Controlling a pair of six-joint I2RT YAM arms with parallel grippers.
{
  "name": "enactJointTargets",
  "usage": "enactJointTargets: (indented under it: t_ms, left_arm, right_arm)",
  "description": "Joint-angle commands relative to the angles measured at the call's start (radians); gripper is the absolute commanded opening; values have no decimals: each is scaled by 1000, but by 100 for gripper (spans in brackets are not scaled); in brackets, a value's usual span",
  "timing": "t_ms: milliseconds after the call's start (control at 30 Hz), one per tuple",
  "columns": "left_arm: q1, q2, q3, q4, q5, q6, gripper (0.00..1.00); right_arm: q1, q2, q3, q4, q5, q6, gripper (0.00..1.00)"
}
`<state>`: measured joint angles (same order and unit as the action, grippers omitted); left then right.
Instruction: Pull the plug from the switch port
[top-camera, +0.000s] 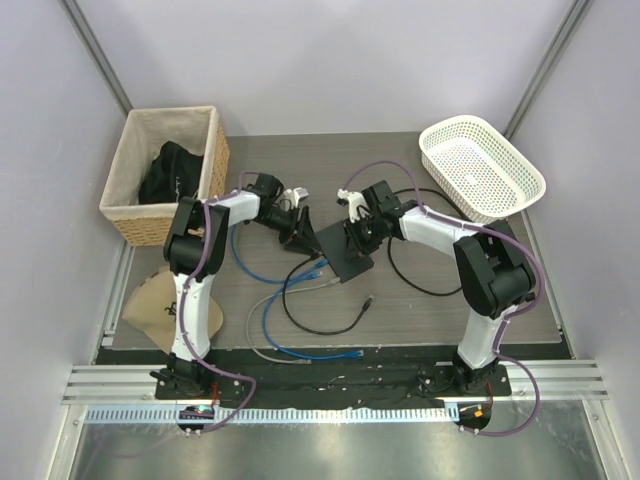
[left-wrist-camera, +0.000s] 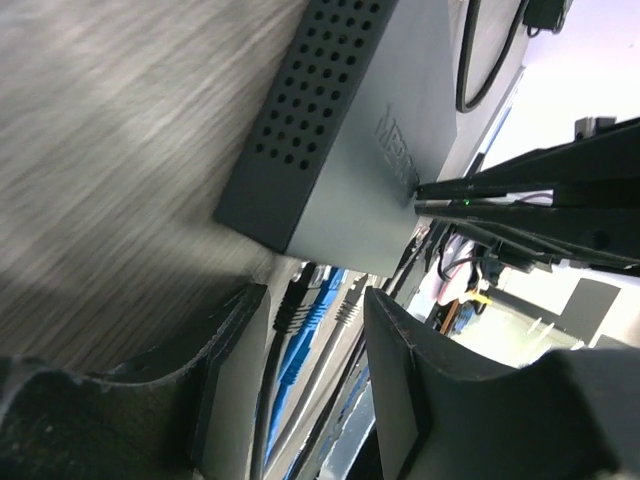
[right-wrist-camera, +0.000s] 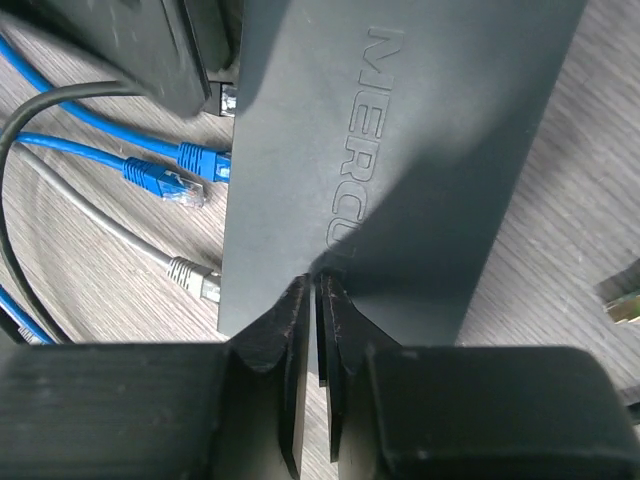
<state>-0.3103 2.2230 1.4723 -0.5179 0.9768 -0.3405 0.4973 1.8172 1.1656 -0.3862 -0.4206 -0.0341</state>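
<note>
The flat black switch lies mid-table; it also shows in the left wrist view and in the right wrist view. Along its port edge I see a black plug, a blue plug and a grey plug. The blue plug sits against a port. My left gripper is open, its jaws on either side of these plugs without touching them. My right gripper is shut, its tips pressing on the switch's top face.
A second, loose blue plug lies beside the port edge. A wicker basket with black cloth stands back left and a white plastic basket back right. Black, grey and blue cables loop in front of the switch. A tan cloth lies at the left.
</note>
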Motion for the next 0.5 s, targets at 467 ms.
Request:
enactJointTargets:
  t_ms: [467]
  left_arm:
    - [-73, 67, -38, 2, -179, 84, 35]
  right_arm:
    - [0, 51, -12, 20, 13, -16, 16]
